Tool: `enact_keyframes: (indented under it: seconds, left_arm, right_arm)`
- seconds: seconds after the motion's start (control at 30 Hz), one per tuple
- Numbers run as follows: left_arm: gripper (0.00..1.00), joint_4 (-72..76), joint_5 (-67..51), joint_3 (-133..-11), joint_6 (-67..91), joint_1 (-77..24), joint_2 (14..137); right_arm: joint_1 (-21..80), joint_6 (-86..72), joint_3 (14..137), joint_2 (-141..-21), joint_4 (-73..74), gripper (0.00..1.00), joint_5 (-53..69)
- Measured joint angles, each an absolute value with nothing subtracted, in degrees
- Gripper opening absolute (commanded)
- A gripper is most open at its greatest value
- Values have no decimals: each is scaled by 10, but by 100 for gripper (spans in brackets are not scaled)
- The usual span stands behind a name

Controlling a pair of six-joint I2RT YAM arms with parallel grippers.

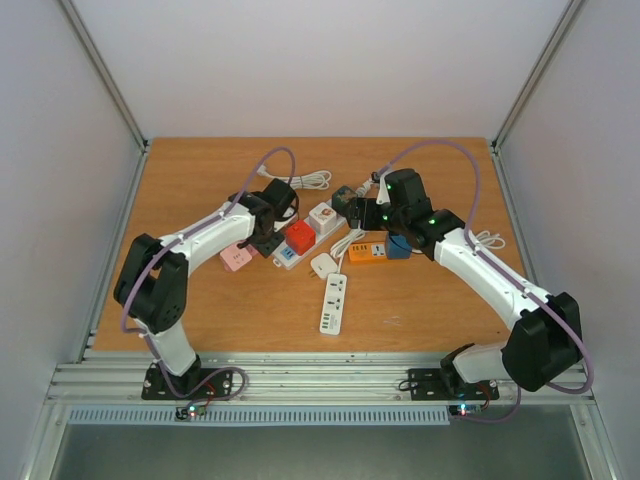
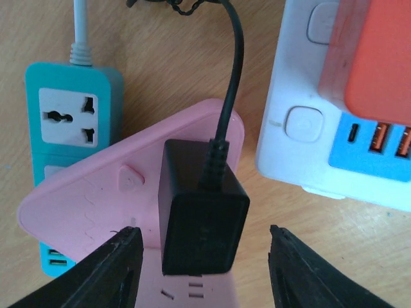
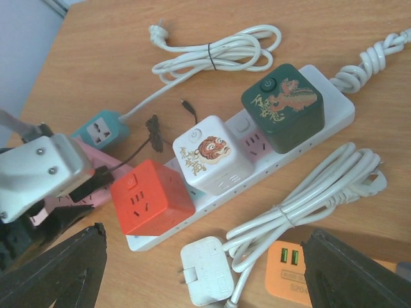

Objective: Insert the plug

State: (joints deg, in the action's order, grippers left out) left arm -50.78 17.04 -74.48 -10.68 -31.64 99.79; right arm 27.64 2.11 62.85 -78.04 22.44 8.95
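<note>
A black plug (image 2: 204, 212) with a thin black cord sits on the face of a pink power strip (image 2: 96, 199). I cannot tell how deep its pins are seated. My left gripper (image 2: 204, 232) is open, one finger on each side of the plug, touching neither side. In the top view the left gripper (image 1: 268, 226) hovers over the pink strip (image 1: 237, 258). My right gripper (image 3: 205, 236) is open and empty above a loose white plug (image 3: 207, 274) and its bundled white cable (image 3: 308, 192). It sits at the table's middle right (image 1: 385, 212).
A teal strip (image 2: 70, 122) lies left of the pink one. A long white strip (image 3: 337, 106) carries red (image 3: 151, 197), white (image 3: 207, 154) and green (image 3: 282, 106) cube adapters. An orange strip (image 3: 289, 273), a separate white strip (image 1: 334, 303) and a coiled white cord (image 3: 218, 51) lie nearby.
</note>
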Motion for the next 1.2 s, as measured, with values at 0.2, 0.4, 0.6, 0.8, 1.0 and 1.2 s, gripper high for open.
enact_keyframes:
  seconds: [0.2,0.4,0.6,0.8,1.0,1.2]
  left_arm:
    - [41,-492,205,-754,-125,-322,1026]
    - [19,-483,234,-754,-135,-327,1043]
    - [1,-476,250,-754,-135,-328,1049]
    - [0,-472,295,-756,-122,-340,1069]
    - [0,-481,325,-771,-98,-342,1092]
    - [0,-513,306,-801,-70,-331,1107]
  right_arm:
    - [276,18,626,-780,223,84,93]
    - [275,20,623,-780,223,84,92]
    - [275,20,621,-785,222,84,93]
    - [275,20,616,-790,223,84,92]
    - [275,21,616,-790,223,84,90]
    - [275,22,616,-790,223,84,91]
